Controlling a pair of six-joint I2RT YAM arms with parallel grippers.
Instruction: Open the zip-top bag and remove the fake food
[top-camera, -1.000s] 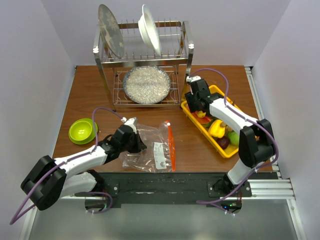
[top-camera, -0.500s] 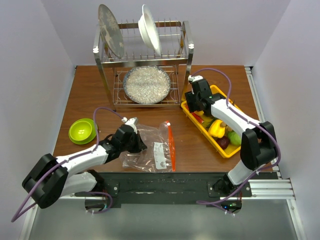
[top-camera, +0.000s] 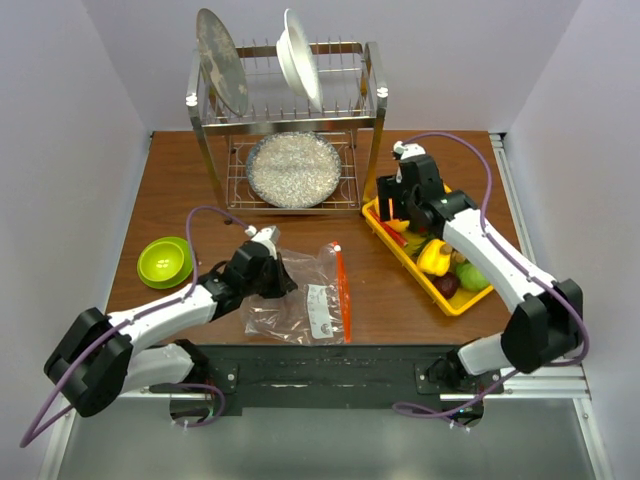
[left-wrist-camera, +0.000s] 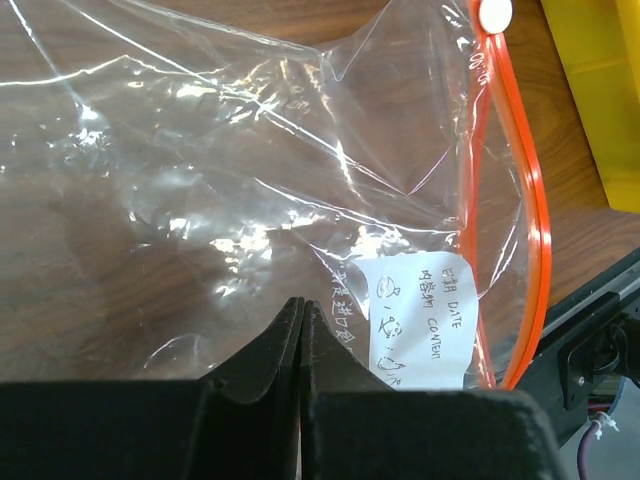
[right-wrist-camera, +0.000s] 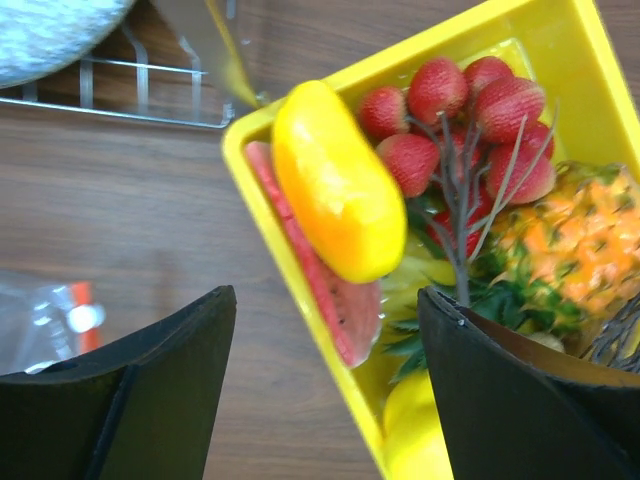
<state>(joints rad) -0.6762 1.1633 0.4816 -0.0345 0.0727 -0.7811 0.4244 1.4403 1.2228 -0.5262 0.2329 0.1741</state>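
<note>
The zip-top bag lies flat on the wooden table with its orange zipper strip on the right, and I see no food inside it. My left gripper is shut, its tips meeting just above the clear film near the white label. The fake food lies in a yellow tray. A yellow-orange mango rests on a watermelon slice there, beside a yellow pepper. My right gripper hangs open over the tray's back-left corner, holding nothing.
A metal dish rack stands at the back with a plate, a white bowl and a round pan. A green bowl sits at the left. Strawberries and a pineapple fill the tray.
My right gripper has lifted and shifted right over the tray while its jaws spread wider. The left gripper and the bag have barely moved.
</note>
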